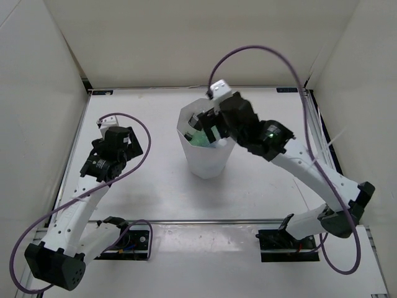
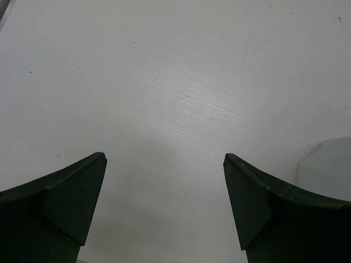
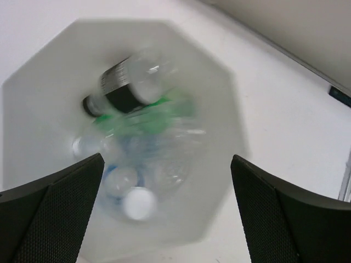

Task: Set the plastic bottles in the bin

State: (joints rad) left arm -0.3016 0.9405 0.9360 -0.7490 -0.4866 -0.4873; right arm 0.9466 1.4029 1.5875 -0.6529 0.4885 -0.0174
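Observation:
The white faceted bin (image 1: pixel 208 162) stands mid-table, and the plastic bottles lie inside it. Looking down from the right wrist, I see a clear bottle with a black label and cap (image 3: pixel 127 83) on top. Under it are a green bottle (image 3: pixel 151 116), blurred clear bottles with blue labels (image 3: pixel 123 174) and a white cap (image 3: pixel 138 203). My right gripper (image 3: pixel 166 159) hangs open just over the bin's mouth (image 1: pixel 206 127) with nothing between its fingers. My left gripper (image 2: pixel 165 157) is open over bare table, left of the bin (image 2: pixel 328 164).
White walls close in the table at the back and on both sides. An aluminium rail (image 1: pixel 319 133) runs along the right edge. Purple cables (image 1: pixel 260 53) loop above both arms. The bin's rim (image 3: pixel 233 87) sits close under the right fingers.

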